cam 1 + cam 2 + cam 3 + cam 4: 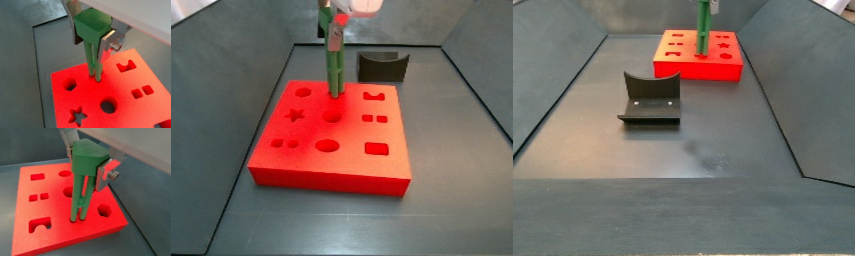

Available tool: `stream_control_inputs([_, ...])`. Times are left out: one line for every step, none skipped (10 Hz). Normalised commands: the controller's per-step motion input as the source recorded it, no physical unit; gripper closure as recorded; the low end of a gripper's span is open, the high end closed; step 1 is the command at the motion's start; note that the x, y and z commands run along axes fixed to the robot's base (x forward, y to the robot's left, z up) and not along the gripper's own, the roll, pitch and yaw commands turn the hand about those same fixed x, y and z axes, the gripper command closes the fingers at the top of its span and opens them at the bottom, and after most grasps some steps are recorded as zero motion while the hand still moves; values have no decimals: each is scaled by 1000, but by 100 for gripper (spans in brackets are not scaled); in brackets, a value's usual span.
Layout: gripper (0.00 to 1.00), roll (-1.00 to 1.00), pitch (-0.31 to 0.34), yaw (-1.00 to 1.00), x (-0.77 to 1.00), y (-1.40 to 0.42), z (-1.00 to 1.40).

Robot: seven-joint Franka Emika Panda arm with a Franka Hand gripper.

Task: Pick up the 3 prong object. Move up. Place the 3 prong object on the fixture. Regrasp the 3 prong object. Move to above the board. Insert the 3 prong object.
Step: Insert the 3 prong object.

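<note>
The peg [83, 188] hangs upright, prongs down, gripped at its wide head so the slender shaft stays free to enter the board [40, 235]. In both wrist views its prong tips sit at or just into the board's top, between the hexagonal hole and the U-shaped cutout; whether they are seated yet cannot be told. The tool [93, 31] is clenched on the peg's head, its silver fingers [105, 173] flanking it, directly above the board, which keeps the peg vertical for a straight push. In a side view the fixture [649, 98] stands empty on the floor, well apart from the board, so I judge the regrasp finished and insertion underway.
</note>
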Motion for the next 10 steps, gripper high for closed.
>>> stream_control_inputs([100,0,0,-26,0,0,0])
stream_control_inputs([100,0,0,-11,60,0,0])
stream_control_inputs([100,9,41,0,234,11,-37])
stream_control_inputs([100,0,23,0,157,0,-40])
stream_control_inputs([100,6,19,0,140,0,-51])
stream_control_inputs([100,6,19,0,174,0,-34])
stream_control_inputs([100,0,3,0,83,0,-34])
stream_control_inputs([100,1,0,0,6,0,-29])
stream_control_inputs([100,0,0,-6,0,0,0])
stream_control_inputs([100,0,0,-34,-17,0,0])
